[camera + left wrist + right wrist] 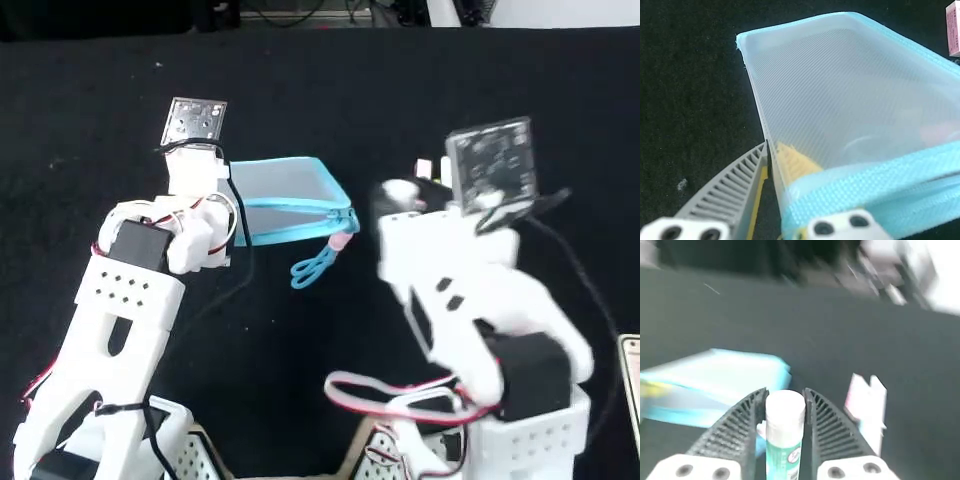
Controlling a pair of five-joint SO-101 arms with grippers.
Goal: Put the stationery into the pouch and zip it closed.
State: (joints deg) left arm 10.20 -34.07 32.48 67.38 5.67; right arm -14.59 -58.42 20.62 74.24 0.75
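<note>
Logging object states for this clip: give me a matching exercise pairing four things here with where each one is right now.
Things:
1. pouch
2. glue stick
3. pink and white item
4. blue loop

Places:
A. lying on the table apart from the pouch, untouched
B. held between the fingers of the right gripper
C. clamped at one edge by the left gripper
D. trailing from the pouch's corner onto the table

Pairs: 1-C, 2-B, 3-A, 4-D
</note>
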